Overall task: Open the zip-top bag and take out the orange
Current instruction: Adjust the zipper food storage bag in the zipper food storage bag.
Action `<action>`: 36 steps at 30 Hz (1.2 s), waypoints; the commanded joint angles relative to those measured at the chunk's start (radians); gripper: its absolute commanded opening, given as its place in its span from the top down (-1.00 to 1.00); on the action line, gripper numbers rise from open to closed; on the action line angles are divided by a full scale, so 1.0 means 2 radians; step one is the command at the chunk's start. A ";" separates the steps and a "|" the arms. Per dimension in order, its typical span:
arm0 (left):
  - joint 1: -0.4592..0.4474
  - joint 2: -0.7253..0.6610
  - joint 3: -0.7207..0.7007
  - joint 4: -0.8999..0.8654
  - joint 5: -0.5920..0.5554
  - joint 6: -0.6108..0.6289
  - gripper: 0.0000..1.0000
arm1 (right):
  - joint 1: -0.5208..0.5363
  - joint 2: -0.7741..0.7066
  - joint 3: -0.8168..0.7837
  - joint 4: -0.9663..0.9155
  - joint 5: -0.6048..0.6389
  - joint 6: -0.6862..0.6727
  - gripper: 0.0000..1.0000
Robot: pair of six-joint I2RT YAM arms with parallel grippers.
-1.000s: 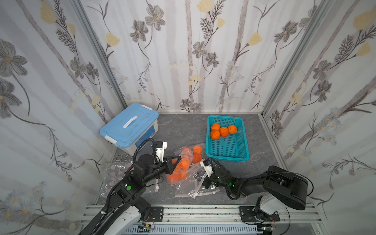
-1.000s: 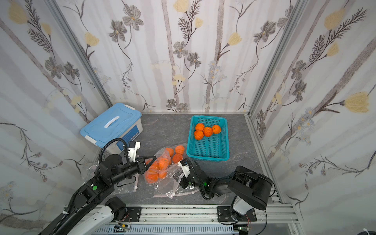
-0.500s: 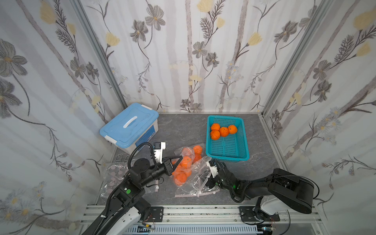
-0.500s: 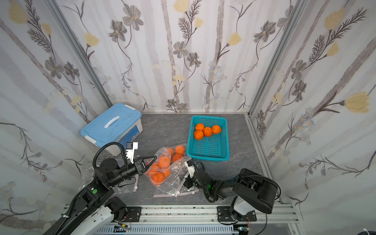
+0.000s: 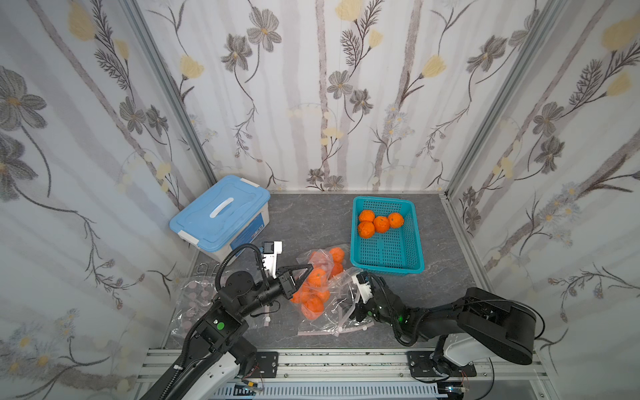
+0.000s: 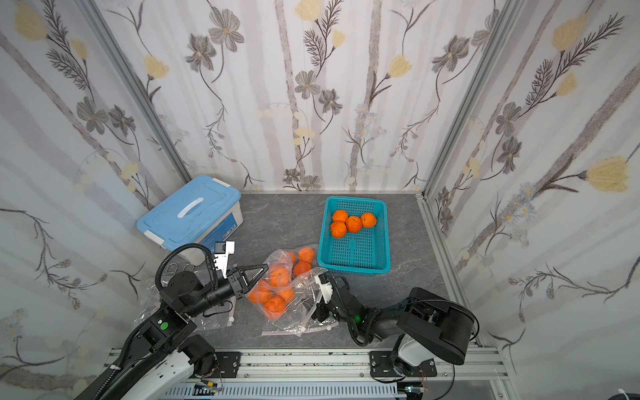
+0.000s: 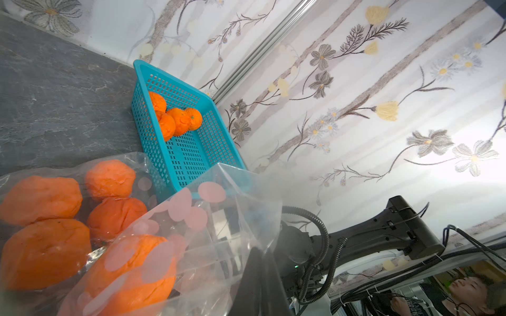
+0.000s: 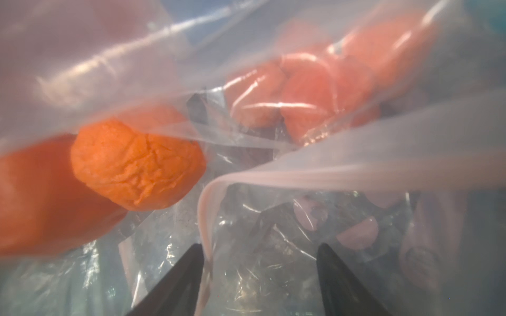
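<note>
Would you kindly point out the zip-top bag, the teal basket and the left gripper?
zip-top bag (image 5: pixel 313 305): in a top view, film over its front orange.
teal basket (image 5: pixel 391 249): in a top view, bare mesh floor.
left gripper (image 5: pixel 309 267): in a top view, between its shut fingertips.

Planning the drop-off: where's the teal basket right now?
In both top views the teal basket sits on the robot's right side of the table, just beyond the bag of oranges, with four oranges at its far end.

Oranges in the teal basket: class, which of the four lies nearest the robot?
The orange at the front of the cluster, on its blue box side; the other three sit behind it, nearer the back wall.
</note>
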 commanded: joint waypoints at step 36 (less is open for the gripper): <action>0.002 -0.005 0.019 -0.255 -0.282 0.091 0.25 | -0.017 0.027 -0.001 0.024 -0.024 0.034 0.80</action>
